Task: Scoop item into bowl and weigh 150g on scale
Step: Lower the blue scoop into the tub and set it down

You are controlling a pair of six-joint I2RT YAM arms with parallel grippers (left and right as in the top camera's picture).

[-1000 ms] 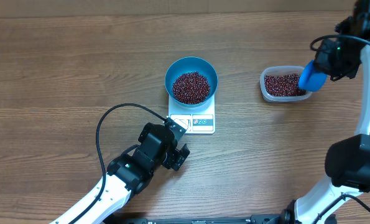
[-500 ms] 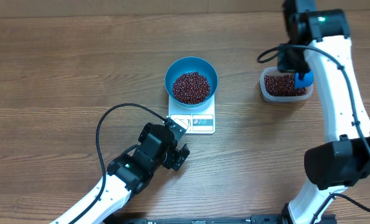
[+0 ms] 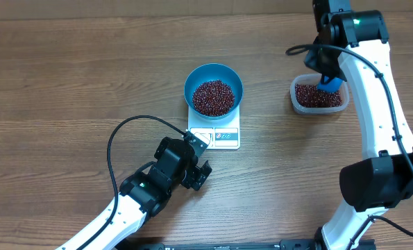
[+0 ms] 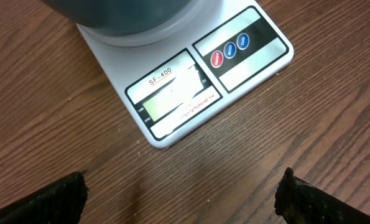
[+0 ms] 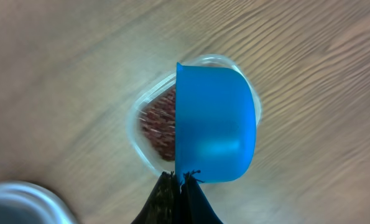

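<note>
1. Clamping scoop (image 5: 216, 124) with right fingers (image 5: 172, 200) above tub (image 3: 293, 97); lower it in, let go.
2. Holding left fingers (image 4: 51, 200) apart beside scale (image 4: 172, 93).
3. Leave scoop in tub; bowl (image 3: 214, 70) on scale already bean-filled.

Left claw (image 4: 181, 202) spread wide — right claw (image 5: 180, 186) pinched closed.

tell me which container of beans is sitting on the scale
The teal-blue bowl, resting on the white scale. The clear plastic tub sits directly on the wooden table instead.
</note>
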